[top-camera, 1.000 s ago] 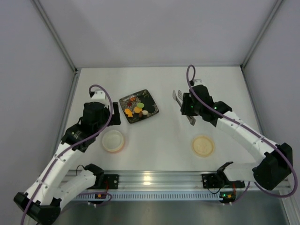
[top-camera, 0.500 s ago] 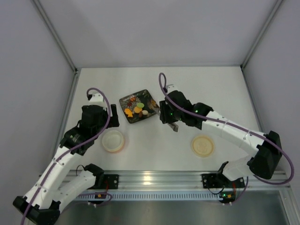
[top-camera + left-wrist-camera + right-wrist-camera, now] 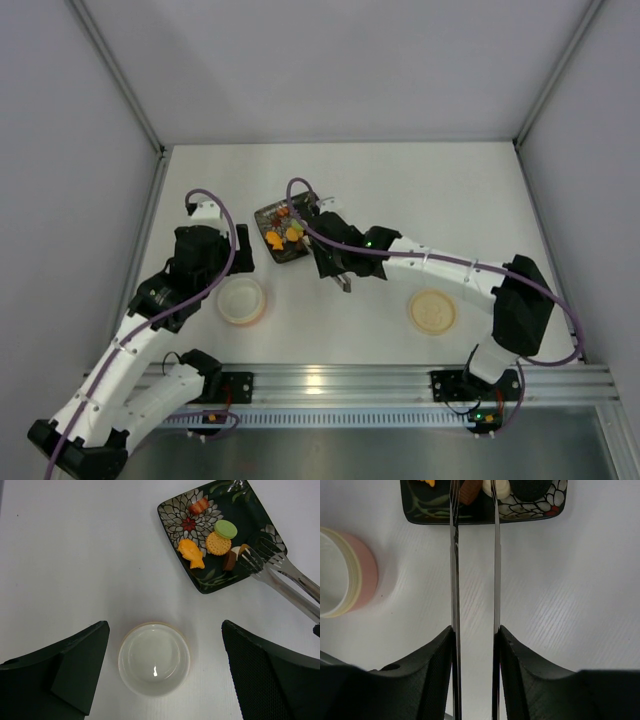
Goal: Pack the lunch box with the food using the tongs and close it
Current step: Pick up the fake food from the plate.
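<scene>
The empty lunch box (image 3: 241,300) (image 3: 154,658) (image 3: 362,570) stands left of centre, and its flat lid (image 3: 433,312) lies at the right front. My left gripper (image 3: 238,258) (image 3: 164,625) hovers open above the box, a finger on each side. The food (image 3: 283,228) (image 3: 218,543) (image 3: 468,492) lies on a dark floral plate (image 3: 268,215) (image 3: 200,582). My right gripper (image 3: 330,258) (image 3: 475,630) is shut on the tongs (image 3: 285,577) (image 3: 454,580). Their arms stand slightly apart and the toothed tips reach over the plate's near edge, by a brown and a whitish piece.
Grey walls enclose the white table on three sides. An aluminium rail (image 3: 330,385) with the arm bases runs along the near edge. My right arm (image 3: 450,268) stretches across the middle of the table, just behind the lid.
My right arm has swung left with the tongs, from the right middle of the table to the plate. The left arm has barely moved.
</scene>
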You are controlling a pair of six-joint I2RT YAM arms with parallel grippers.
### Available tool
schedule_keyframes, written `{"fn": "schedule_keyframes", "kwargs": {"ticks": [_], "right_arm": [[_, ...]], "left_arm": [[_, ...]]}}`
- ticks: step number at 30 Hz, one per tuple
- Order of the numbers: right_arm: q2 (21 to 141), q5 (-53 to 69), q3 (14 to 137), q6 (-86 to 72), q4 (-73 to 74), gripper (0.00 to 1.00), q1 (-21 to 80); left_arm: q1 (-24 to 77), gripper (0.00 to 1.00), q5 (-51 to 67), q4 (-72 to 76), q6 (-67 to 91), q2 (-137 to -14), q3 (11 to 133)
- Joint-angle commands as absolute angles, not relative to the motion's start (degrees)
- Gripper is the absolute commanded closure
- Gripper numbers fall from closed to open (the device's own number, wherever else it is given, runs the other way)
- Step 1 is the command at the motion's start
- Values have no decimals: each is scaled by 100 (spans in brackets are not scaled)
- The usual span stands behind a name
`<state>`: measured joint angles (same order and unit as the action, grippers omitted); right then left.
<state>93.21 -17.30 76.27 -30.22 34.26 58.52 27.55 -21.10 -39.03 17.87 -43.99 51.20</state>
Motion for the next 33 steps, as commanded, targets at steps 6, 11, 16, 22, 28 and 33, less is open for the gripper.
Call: {"fn": "schedule_keyframes", "kwargs": {"ticks": [6, 11, 16, 22, 28, 33], "right_arm": [[9738, -2118, 8270, -3261, 3445, 59, 5959], [9861, -2092, 8297, -3331, 3410, 59, 5968], [9940, -2074, 8288, -3384, 3375, 59, 5968], [10125, -1986, 8411, -3419, 3357, 59, 5968], [10239, -1899, 8455, -3445, 3349, 60, 5968], [10213, -1898, 8402, -3480, 3340, 60, 5968]], "left_arm": [[2777, 1, -2162, -3806, 1767, -4333, 5080], [2769, 1, -2153, -3814, 1775, -4342, 5080], [2769, 1, -2145, -3814, 1767, -4333, 5080], [2769, 1, -2136, -3806, 1775, -4333, 5071], [2769, 1, -2136, -3806, 1775, -4316, 5071], [2769, 1, -2127, -3797, 1775, -4324, 5071]]}}
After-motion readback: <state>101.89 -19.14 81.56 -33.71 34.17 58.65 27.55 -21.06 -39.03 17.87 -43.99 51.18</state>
